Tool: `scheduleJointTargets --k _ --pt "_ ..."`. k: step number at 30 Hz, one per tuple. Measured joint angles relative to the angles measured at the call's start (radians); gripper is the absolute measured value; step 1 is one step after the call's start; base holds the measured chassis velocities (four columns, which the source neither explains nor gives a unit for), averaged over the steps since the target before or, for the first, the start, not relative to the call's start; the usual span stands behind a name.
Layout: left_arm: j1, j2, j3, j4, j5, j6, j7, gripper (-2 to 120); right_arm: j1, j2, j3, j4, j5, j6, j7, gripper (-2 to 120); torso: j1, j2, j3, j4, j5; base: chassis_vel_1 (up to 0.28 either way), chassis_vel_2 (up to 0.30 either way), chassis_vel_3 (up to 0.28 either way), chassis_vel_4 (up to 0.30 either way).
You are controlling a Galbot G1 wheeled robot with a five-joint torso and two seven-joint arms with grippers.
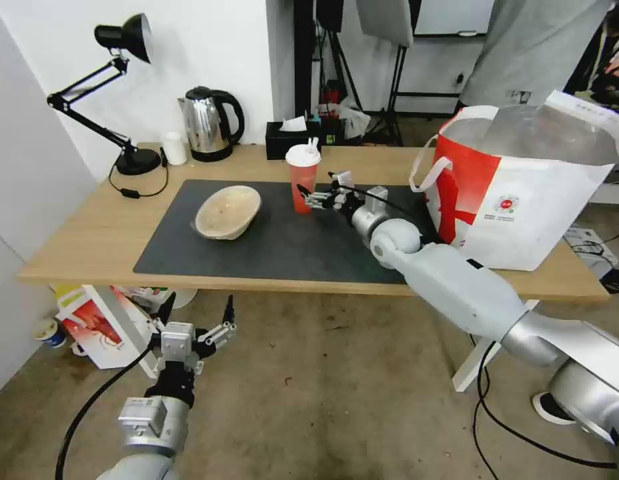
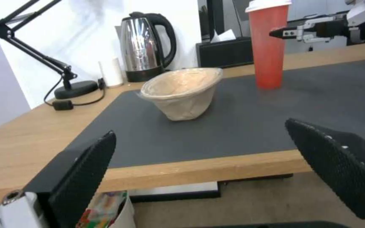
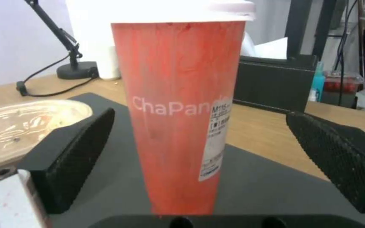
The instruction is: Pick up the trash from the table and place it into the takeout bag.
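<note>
The trash on the table is a red cup with a white lid and straw, and a shallow beige bowl, both on the dark grey mat. My right gripper reaches in from the right at the cup's mid-height and is open. In the right wrist view the cup stands between the two black fingers without touching them. The takeout bag stands open at the table's right end. My left gripper hangs open below the table's front edge, facing the bowl.
A black desk lamp, a small white cup, a steel kettle and a black tissue box line the table's back edge. A red-and-white box lies on the floor under the left end.
</note>
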Motion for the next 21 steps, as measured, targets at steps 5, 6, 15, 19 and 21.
scheduleJointTargets --k 5,6,15,19,21 --pt "0.0 0.0 0.0 0.0 0.0 0.0 0.0 100 0.003 0.02 0.006 -0.039 -0.005 0.009 -0.016 100 0.0 0.0 0.0 -0.0001 0.0 0.0 0.0 0.0 0.0" --pt "0.0 0.0 0.0 0.0 0.0 0.0 0.0 100 0.003 0.025 0.006 -0.047 -0.006 0.011 -0.019 100 0.0 0.0 0.0 -0.0001 0.0 0.0 0.0 0.0 0.0" --pt "0.0 0.0 0.0 0.0 0.0 0.0 0.0 100 0.005 0.061 0.008 -0.094 -0.021 0.025 -0.037 100 0.0 0.0 0.0 0.0 0.0001 0.0 0.0 0.0 0.0" --pt "0.0 0.0 0.0 0.0 0.0 0.0 0.0 100 0.009 0.073 0.009 -0.109 -0.027 0.029 -0.041 100 0.0 0.0 0.0 0.0 0.0 0.0 0.0 0.0 0.0" --pt "0.0 0.0 0.0 0.0 0.0 0.0 0.0 100 0.014 0.084 0.009 -0.125 -0.034 0.032 -0.045 100 0.0 0.0 0.0 0.0 0.0 0.0 0.0 0.0 0.0"
